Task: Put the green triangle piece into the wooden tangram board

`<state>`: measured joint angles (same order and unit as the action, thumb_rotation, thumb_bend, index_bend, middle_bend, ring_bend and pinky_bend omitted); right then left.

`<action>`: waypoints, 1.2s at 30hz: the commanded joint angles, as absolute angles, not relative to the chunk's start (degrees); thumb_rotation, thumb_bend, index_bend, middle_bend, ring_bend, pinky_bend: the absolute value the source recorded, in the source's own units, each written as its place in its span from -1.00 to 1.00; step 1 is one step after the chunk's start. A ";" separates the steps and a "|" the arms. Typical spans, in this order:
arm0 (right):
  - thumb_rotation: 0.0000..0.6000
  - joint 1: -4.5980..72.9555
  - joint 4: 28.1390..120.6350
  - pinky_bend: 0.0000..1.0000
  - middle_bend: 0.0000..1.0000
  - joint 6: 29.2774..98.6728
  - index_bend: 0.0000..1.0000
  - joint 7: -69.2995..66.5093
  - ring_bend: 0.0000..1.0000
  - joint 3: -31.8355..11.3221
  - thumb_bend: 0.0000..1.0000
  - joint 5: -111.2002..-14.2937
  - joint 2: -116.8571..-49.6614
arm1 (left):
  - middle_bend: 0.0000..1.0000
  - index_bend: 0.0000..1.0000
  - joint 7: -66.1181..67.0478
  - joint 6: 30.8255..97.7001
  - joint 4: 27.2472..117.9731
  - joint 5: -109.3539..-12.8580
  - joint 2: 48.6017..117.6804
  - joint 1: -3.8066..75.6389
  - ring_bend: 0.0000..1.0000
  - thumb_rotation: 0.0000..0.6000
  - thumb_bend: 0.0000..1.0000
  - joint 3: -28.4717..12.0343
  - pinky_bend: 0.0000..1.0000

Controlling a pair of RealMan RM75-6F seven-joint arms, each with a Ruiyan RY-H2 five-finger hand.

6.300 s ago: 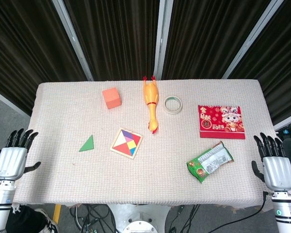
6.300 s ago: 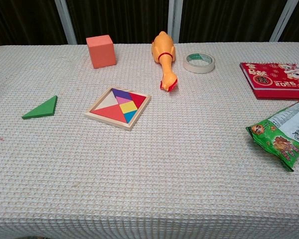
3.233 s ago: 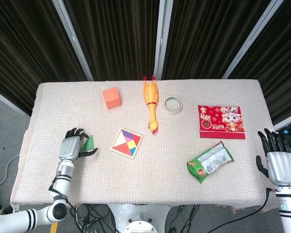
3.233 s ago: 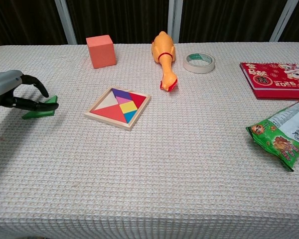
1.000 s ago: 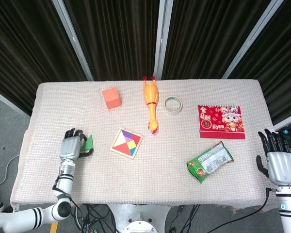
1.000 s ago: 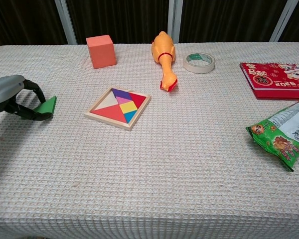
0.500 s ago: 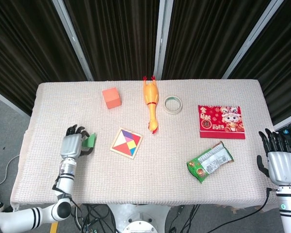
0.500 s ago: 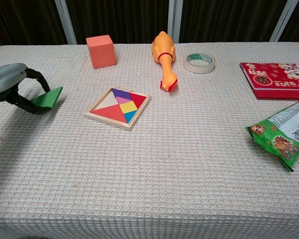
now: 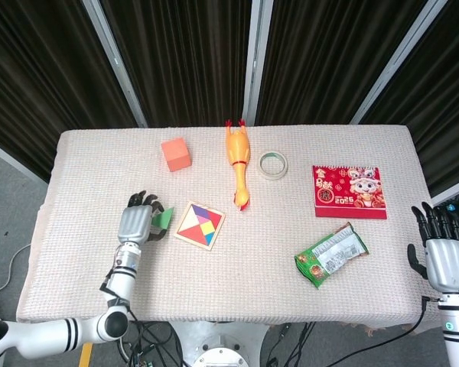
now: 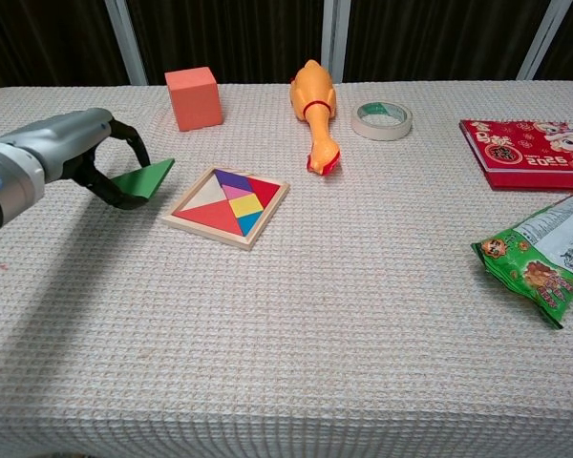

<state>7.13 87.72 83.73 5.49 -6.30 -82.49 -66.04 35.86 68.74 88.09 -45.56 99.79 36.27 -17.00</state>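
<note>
My left hand holds the green triangle piece in its fingers, lifted off the cloth. It hangs just left of the wooden tangram board, close to the board's left corner. The board lies flat and shows several coloured pieces with a pale bare area on its left side. My right hand stays off the table's right edge with fingers spread and nothing in it; the chest view does not show it.
At the back lie an orange cube, a yellow rubber chicken and a roll of tape. A red booklet and a green snack bag occupy the right side of the cloth-covered table.
My left hand has carried the green triangle up and to the right, from the table's left side to just beside the board. The right hand has moved slightly to the right.
</note>
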 commanded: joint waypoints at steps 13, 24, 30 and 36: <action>1.00 6.84 86.62 -1.00 -1.00 84.34 -1.00 2.85 -1.00 -6.25 -0.13 -83.26 -66.03 | -0.63 -0.05 42.76 70.93 88.96 -38.37 103.50 41.39 -0.96 0.94 -0.39 -19.93 -0.85; 1.00 6.53 85.88 -1.00 -1.00 84.82 -1.00 1.16 -1.00 -6.18 -0.13 -83.67 -65.91 | -0.61 -0.03 44.71 72.43 90.51 -36.40 104.70 43.49 -0.96 0.94 -0.39 -20.13 -0.85; 1.00 6.38 85.12 -1.00 -1.00 84.98 -1.00 -0.08 -1.00 -6.06 -0.13 -83.94 -66.09 | -0.61 0.00 46.39 74.05 91.25 -35.41 105.62 44.64 -0.96 0.94 -0.39 -20.20 -0.85; 1.00 6.23 84.40 -1.00 -1.00 85.63 -1.00 -1.68 -1.00 -6.02 -0.13 -84.71 -66.03 | -0.61 0.01 47.94 75.12 89.99 -34.12 106.67 45.79 -0.96 0.95 -0.40 -20.42 -0.85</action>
